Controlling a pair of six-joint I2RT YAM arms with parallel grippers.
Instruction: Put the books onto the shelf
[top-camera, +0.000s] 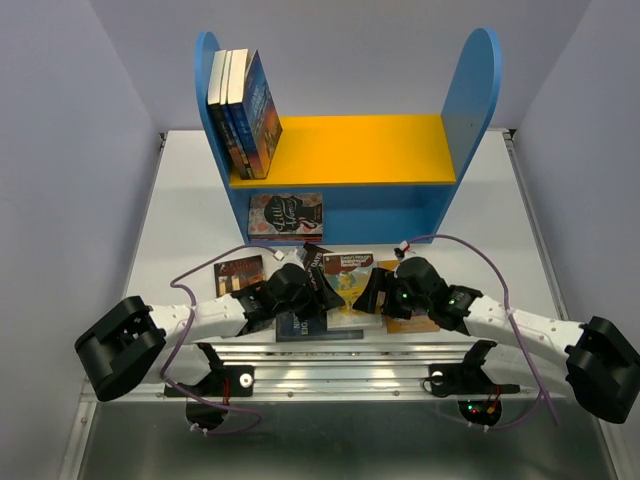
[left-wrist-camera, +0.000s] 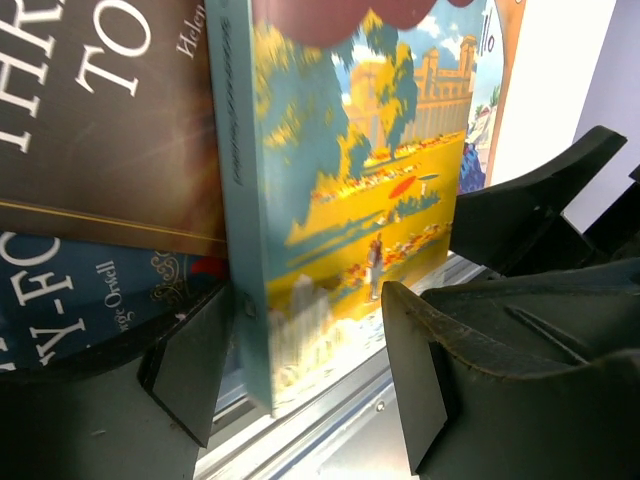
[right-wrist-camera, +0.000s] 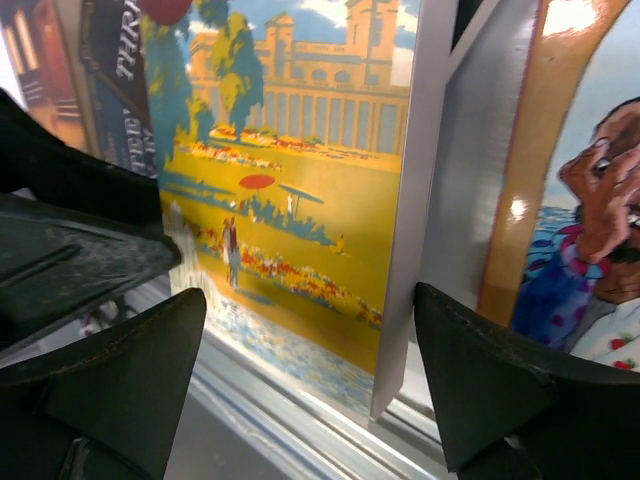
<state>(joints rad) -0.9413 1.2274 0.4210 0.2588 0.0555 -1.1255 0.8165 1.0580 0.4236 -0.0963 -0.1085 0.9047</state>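
Both grippers meet over a yellow-teal illustrated book lying among loose books at the table's near edge. My left gripper is open, with the book's spine corner against its left finger and a gap to the other. My right gripper is open around the same yellow-teal illustrated book, its white page edge near the right finger. In the top view the left gripper and the right gripper nearly touch. The shelf holds three upright books and one flat book.
A dark brown book and a dark blue book lie beside the left fingers. A tan book with a figure lies under the right gripper. Another book rests at the left. A metal rail runs along the near edge.
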